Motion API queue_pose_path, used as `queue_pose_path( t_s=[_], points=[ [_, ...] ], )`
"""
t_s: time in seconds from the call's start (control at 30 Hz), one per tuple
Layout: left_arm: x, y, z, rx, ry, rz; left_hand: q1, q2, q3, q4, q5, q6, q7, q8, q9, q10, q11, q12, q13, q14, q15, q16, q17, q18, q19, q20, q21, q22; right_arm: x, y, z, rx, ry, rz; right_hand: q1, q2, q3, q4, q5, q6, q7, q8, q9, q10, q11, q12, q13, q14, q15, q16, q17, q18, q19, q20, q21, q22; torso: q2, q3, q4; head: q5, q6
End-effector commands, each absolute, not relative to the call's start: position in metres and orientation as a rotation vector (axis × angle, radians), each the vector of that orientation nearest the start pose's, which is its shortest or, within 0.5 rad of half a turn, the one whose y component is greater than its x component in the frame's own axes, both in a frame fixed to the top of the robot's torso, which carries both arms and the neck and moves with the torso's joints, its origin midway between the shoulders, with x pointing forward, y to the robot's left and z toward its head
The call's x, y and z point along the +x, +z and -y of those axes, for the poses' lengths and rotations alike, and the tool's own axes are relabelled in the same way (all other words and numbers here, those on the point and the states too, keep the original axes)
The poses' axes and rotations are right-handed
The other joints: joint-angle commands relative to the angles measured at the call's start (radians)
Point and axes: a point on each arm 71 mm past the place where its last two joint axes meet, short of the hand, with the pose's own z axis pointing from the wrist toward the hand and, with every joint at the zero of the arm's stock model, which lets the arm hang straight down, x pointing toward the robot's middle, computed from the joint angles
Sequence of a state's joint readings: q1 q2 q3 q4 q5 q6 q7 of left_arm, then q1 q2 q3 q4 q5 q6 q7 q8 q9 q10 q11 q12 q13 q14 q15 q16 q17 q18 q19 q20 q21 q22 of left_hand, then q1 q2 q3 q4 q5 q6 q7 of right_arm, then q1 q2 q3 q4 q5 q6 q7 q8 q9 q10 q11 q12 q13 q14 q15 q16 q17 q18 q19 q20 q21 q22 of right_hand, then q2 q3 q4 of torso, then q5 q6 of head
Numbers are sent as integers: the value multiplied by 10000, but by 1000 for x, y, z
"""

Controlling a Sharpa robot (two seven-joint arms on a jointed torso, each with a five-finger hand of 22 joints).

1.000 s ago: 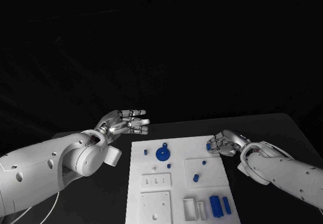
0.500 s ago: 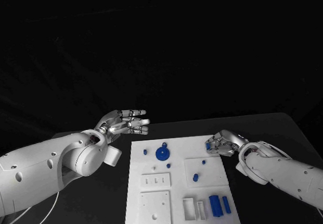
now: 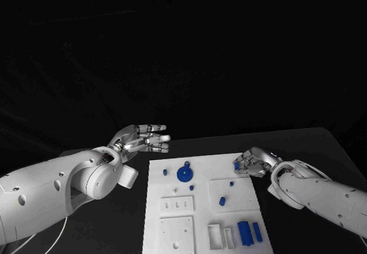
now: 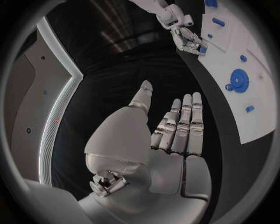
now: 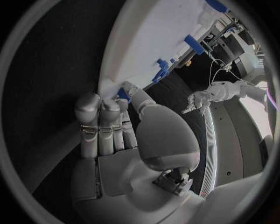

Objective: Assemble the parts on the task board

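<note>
Parts lie across the white board. Right hand pinches a small blue piece at the board's far right corner; it may slip. Left hand hovers spread, empty.

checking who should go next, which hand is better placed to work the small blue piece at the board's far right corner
Right. The right hand is already at the small blue piece on the task board, fingers against it. The left hand hovers open beyond the board's far left corner.

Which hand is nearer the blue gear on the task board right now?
Left, narrowly. The left hand hangs past the board's far-left corner; the right hand sits at its right edge, across from the blue gear.
</note>
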State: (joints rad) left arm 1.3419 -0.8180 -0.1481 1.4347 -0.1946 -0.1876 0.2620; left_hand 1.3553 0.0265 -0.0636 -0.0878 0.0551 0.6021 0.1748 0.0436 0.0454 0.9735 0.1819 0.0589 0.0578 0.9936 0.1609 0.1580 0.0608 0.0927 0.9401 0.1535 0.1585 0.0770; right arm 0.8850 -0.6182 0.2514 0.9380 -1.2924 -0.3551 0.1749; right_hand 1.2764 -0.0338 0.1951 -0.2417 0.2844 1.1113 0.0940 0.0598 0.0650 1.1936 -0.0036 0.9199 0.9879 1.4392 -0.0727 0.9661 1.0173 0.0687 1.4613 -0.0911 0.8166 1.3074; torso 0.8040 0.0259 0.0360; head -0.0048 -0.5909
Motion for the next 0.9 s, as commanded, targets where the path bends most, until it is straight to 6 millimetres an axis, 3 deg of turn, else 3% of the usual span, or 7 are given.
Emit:
queue_pose_path(
  t_s=[0.03, 0.33, 0.5, 0.6, 0.67, 0.83, 0.9],
  points=[
    [512, -158, -212, -8248, -14547, -16482, 19, 49, 21, -48, 40, -61, 312, 34, 13, 38, -9, 37, 8, 45, 26, -39, 12, -134, 30, -37, -45, -14, 528, -303, 274, 2661, 6325, -16808, 43, 189, 180, 7, -407, 358, -95, 60, 56, 11, -137, 69, 41, 6, -88, 27, 4, -25, -7, -90, 11, 1012, -3, 3, 13, 5, -2],
    [512, -158, -212, -8248, -14544, -16523, 19, 49, 21, -48, 40, -61, 312, 34, 13, 38, -9, 37, 8, 45, 26, -39, 12, -134, 30, -37, -45, -14, 529, -302, 274, 2757, 6259, -16549, 0, 443, 685, 171, -1414, 1061, -293, 43, 149, 102, -227, 119, 136, 14, -178, 53, 74, -111, -8, -191, 65, 1020, -4, 3, 3, 19, -18],
    [511, -158, -212, -8176, -14488, -16612, 38, 70, 34, -36, 42, 87, 292, 48, 24, 82, -24, 45, 8, 82, 12, -14, 14, -124, 59, -46, -38, -5, 529, -300, 273, 2813, 6213, -16415, 37, 459, 954, 188, -1597, 1194, -310, 39, 225, 134, -239, 81, 148, 23, -202, 81, 134, -131, -3, -223, 105, 1027, 1, 7, -7, 49, -30],
    [511, -159, -213, -7946, -14298, -16771, 84, 325, 63, -27, 72, 1716, -70, 215, 121, 1961, -707, 586, 8, 1609, -666, 998, 229, -150, 967, -565, 542, 266, 528, -298, 273, 2778, 6239, -16396, -3, 360, 1178, 183, -1542, 1195, -304, 41, 255, 126, -240, 51, 160, 23, -198, 65, 151, -121, -14, -218, 93, 1023, -22, 20, -16, 133, -44],
    [510, -159, -214, -7766, -14148, -16927, 115, 412, 42, -52, 113, 3618, -271, 474, 288, 2331, -862, 449, 21, 1776, -802, 1226, 253, -335, 1107, -781, 713, 364, 528, -296, 273, 2769, 6251, -16377, -9, 326, 1259, 179, -1497, 1207, -303, 39, 269, 129, -240, 35, 162, 26, -198, 63, 163, -118, -16, -219, 105, 1025, -45, 27, -15, 102, 17],
    [508, -164, -213, -7438, -13802, -18427, -85, 608, -144, 42, 120, 4404, -589, 201, 232, 4129, -1521, 553, 90, 3159, -1612, 3131, 1186, -621, 2154, -1661, 1972, 1104, 530, -283, 268, 2681, 6202, -16513, -71, 262, 1328, 208, -1329, 1162, -297, 39, 267, 82, -247, -17, 148, 21, -189, 29, 154, -101, -33, -211, 34, 1006, -135, 18, -70, 131, 42],
    [508, -165, -212, -7230, -13635, -19111, -191, 684, -198, 103, 202, 4551, -678, 202, 224, 4609, -1638, 538, 136, 3588, -1918, 4137, 1866, -698, 2543, -1998, 2692, 1564, 530, -279, 265, 2640, 6174, -16570, -75, 253, 1321, 216, -1413, 1179, -304, 41, 270, 84, -250, -13, 154, 19, -190, 18, 147, -98, -32, -210, 31, 1005, -195, 11, -90, 141, 14]
  ],
)
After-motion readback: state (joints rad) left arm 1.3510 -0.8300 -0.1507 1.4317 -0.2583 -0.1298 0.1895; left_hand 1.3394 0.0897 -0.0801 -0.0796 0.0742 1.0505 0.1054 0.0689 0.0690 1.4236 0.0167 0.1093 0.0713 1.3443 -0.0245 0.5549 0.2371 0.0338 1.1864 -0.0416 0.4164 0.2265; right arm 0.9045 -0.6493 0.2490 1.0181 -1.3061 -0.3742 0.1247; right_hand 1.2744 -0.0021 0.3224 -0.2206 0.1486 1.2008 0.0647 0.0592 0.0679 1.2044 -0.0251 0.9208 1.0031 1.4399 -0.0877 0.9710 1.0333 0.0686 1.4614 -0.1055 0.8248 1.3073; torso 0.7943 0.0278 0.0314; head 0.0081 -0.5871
